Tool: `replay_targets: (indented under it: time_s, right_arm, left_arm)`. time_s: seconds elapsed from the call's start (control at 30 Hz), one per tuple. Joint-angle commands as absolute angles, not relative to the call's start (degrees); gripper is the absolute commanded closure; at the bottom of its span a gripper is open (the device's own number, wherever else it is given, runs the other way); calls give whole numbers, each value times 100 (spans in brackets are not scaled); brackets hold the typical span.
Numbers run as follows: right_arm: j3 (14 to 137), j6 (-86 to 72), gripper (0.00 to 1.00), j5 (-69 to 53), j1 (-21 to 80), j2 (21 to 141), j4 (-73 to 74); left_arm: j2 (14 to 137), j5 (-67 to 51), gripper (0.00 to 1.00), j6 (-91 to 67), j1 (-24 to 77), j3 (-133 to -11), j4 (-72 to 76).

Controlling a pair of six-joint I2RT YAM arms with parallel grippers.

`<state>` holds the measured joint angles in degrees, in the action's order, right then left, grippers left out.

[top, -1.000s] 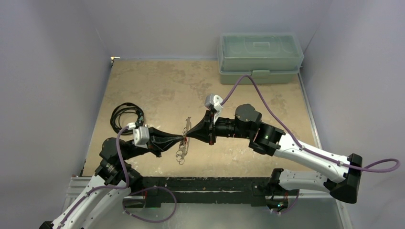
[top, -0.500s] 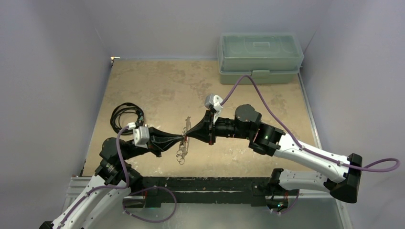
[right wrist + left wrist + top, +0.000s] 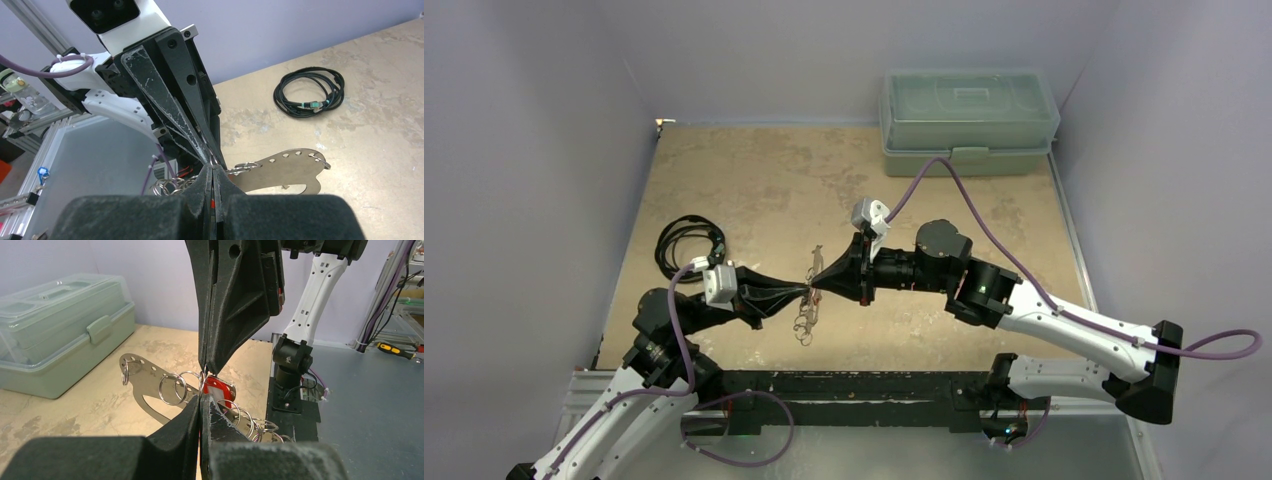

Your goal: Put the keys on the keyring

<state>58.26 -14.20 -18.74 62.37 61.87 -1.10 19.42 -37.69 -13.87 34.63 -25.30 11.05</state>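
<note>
My two grippers meet tip to tip above the table's front middle. The left gripper (image 3: 806,291) is shut on a thin silver ring of the keyring (image 3: 172,387). The keyring is a flat silver plate with holes (image 3: 285,172) that carries several wire rings, and it hangs between the tips (image 3: 804,322). The right gripper (image 3: 815,282) is shut on a thin wire ring, and the key's red head shows beside the left fingers. A red sliver of the key also shows between the right fingers (image 3: 213,202). The key's blade is hidden.
A pale green lidded toolbox (image 3: 969,120) stands at the back right of the tan table. A coiled black cable (image 3: 688,243) lies at the left. Grey walls close in both sides and the back.
The right gripper has edged slightly left, toward the left gripper. The left arm and the keyring have barely moved.
</note>
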Motion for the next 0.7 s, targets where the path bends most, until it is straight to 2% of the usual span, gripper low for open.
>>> replay_targets:
  time_s: [0.0, 0.67]
  right_arm:
    - [6091, -1384, 100, -1788, 6284, 6082, -265]
    - [6110, -1365, 100, -1696, 6317, 6142, -247]
  left_arm:
    - [1960, -3725, 100, -1276, 3454, -2780, 1239]
    - [1977, -3697, 100, -1269, 3454, -2779, 1213]
